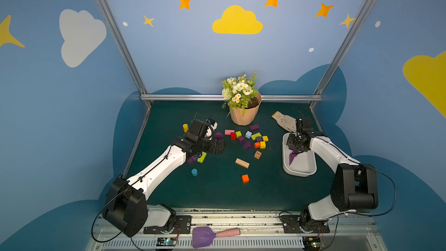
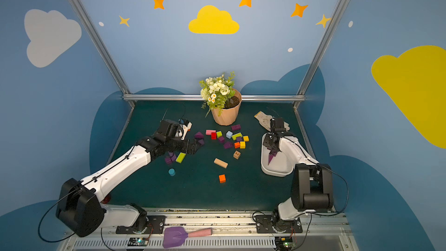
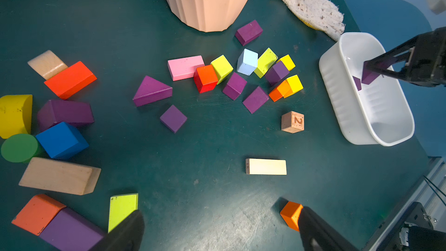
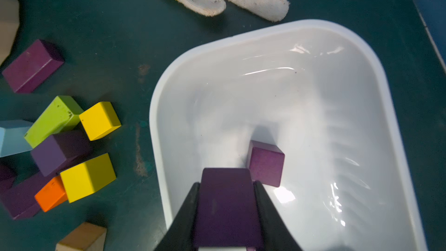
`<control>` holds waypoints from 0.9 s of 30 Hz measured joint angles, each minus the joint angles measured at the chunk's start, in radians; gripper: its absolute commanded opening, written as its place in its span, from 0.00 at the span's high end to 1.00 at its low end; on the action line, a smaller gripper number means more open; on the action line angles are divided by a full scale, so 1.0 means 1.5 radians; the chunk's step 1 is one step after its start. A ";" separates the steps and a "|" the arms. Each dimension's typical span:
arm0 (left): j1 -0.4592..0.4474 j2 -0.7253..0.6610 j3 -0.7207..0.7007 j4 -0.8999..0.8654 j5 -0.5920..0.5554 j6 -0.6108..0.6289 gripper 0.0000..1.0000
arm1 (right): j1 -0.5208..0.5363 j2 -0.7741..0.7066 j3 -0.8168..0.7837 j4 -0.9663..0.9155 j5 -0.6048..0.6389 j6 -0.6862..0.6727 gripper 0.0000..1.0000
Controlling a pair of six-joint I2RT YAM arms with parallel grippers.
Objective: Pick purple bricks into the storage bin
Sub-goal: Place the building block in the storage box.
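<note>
The bin [image 4: 154, 117] sits directly under the right gripper [image 4: 226, 184], whose jaws are clamped on an oblong purple brick [image 4: 226, 211]. The left gripper [image 3: 219, 213] hangs over the mat [image 3: 217, 189] with its jaws spread wide, holding nothing. A purple cube [image 4: 265, 162] lies in the bin just beyond the right gripper's tips. Some of the other purple bricks [image 3: 152, 90] lie scattered between the two grippers.

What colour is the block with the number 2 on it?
The numbered block is pale bare wood, digit brown; clearest in left wrist view.

Storage bin [image 1: 299, 172] right of bricks [image 1: 248, 145], flowerpot [image 1: 243, 117] behind
</note>
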 measured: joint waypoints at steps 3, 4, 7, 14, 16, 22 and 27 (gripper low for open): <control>-0.001 0.000 0.000 0.000 0.000 0.001 0.00 | 0.000 0.028 0.000 0.009 0.000 0.008 0.70; -0.001 0.000 0.000 0.000 0.000 0.003 0.00 | 0.000 0.035 0.000 0.011 0.000 0.009 0.70; -0.001 0.000 0.000 0.000 -0.001 0.005 0.00 | 0.000 0.051 0.000 0.018 0.002 0.012 0.70; -0.003 0.000 0.000 0.000 -0.001 0.008 0.00 | 0.000 0.078 0.007 0.032 0.013 0.019 0.70; -0.003 0.000 0.000 -0.001 -0.001 0.008 0.00 | 0.001 0.087 0.016 0.033 0.018 0.019 0.70; -0.004 0.000 0.000 -0.001 -0.003 0.009 0.00 | 0.006 0.105 0.040 0.030 0.031 0.019 0.69; -0.004 0.000 0.000 -0.001 -0.005 0.010 0.00 | 0.009 0.121 0.057 0.023 0.036 0.021 0.68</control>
